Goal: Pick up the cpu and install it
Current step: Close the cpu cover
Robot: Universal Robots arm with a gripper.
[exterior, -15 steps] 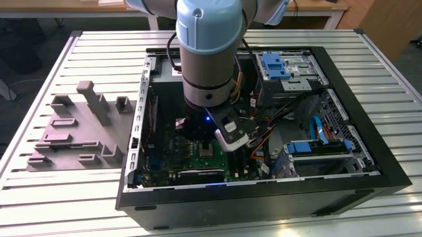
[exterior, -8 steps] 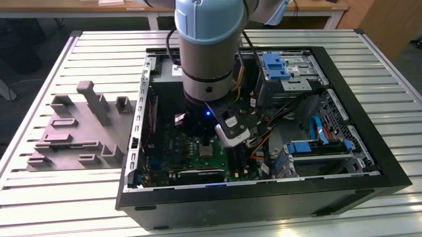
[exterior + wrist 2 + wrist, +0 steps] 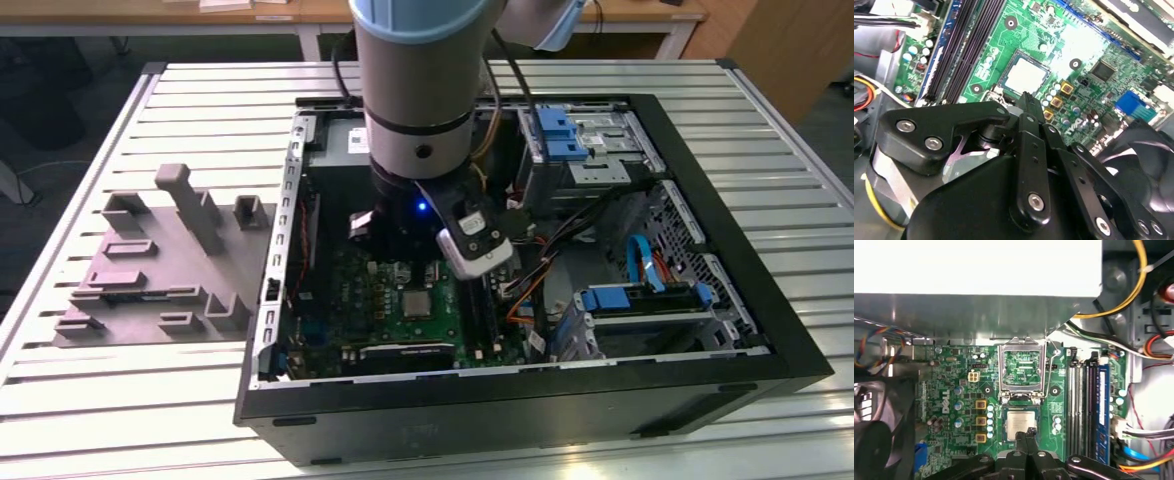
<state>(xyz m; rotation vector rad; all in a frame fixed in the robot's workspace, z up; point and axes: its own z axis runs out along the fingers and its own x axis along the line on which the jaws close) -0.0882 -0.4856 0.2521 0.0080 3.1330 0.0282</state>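
So I'm hanging my black hand (image 3: 1030,436) down inside the open black computer case (image 3: 747,300), right over the green motherboard (image 3: 954,400). My fingers are pressed together with nothing between them, tips hovering just at the edge of the small flat square cpu with the silvery top (image 3: 1019,422). The cpu is sitting in its socket on the board, and the metal socket frame (image 3: 1023,367) is flipped up open just beside it. The case is lying on the slatted white table (image 3: 187,380).
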